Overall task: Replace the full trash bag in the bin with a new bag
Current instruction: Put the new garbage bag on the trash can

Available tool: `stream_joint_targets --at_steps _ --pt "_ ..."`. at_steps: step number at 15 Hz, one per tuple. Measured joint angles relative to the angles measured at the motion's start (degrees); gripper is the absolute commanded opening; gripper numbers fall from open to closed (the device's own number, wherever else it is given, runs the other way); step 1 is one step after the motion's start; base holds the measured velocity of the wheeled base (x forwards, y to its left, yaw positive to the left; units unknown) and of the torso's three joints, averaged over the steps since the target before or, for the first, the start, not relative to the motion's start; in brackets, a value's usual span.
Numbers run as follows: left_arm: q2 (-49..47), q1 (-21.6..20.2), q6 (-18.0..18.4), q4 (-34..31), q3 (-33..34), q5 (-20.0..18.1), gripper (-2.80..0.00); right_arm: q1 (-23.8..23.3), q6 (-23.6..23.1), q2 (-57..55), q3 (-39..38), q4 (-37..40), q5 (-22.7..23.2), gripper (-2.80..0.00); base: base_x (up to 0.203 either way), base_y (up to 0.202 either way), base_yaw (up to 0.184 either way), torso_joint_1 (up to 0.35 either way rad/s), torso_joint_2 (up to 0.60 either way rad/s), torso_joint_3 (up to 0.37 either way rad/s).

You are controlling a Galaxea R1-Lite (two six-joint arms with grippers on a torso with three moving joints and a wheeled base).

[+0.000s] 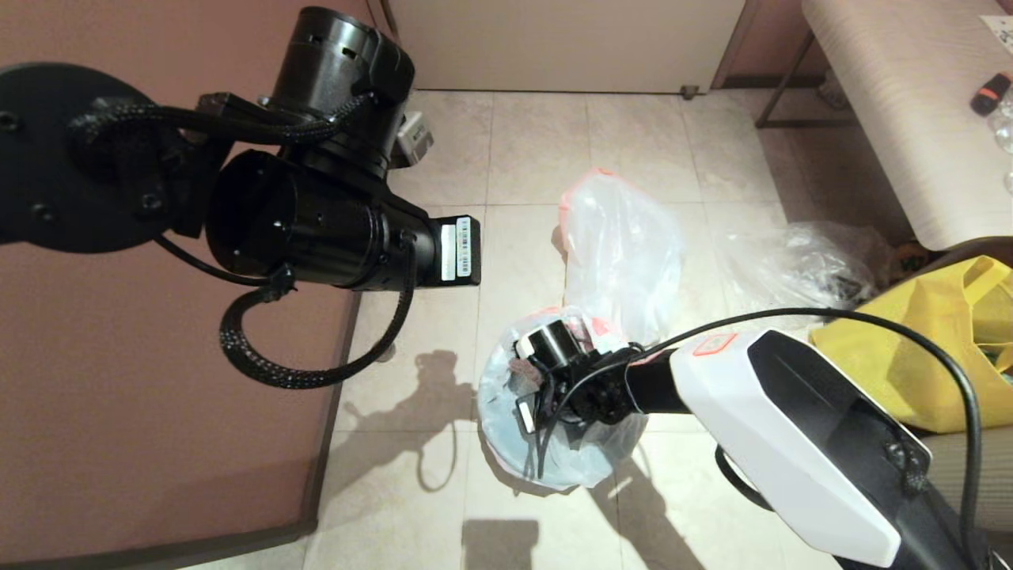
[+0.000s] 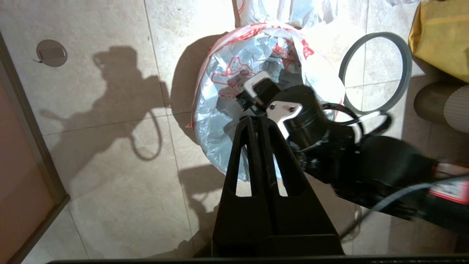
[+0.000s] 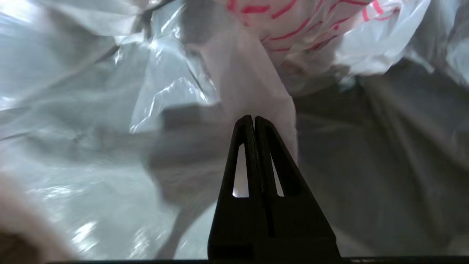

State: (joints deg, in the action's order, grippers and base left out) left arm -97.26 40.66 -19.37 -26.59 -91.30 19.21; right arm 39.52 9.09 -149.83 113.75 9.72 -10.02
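Observation:
The new bag, white with red-orange print, lines the round bin and is draped over its rim; the black bin itself is almost wholly covered. My right gripper is down inside that bag, shut, with no plastic seen between the fingers. A white fold stands just beyond its tips. My left gripper hangs high to the left of the bin, shut and holding nothing. The bin's grey ring lies flat on the floor beside the bin. The full trash bag, milky white and bulky, stands on the tiles just behind the bin.
A crumpled clear plastic bag lies right of the full bag. A yellow fabric tote sits at the right, under a pale bench. A brown wall runs along the left. Open tiles lie left of the bin.

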Motion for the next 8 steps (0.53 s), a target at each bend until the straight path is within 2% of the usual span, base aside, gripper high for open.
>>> stream_joint_targets --at_steps 2,6,8 --pt "0.84 -0.13 -0.06 0.57 0.10 0.00 -2.80 -1.32 -6.91 -4.43 -0.02 -4.72 -1.88 -2.80 0.000 0.000 0.000 0.000 0.00 0.000" --pt "2.00 -0.30 -0.09 0.91 0.30 0.02 -2.80 -5.17 -19.31 -11.28 0.20 -9.21 -1.05 -2.80 0.000 0.000 0.000 0.000 0.00 0.000" --pt "2.39 -0.33 -0.11 0.94 0.30 0.00 -2.80 -6.98 -22.51 -13.37 0.24 -9.43 -0.69 -2.80 0.000 0.000 0.000 0.000 0.00 0.000"
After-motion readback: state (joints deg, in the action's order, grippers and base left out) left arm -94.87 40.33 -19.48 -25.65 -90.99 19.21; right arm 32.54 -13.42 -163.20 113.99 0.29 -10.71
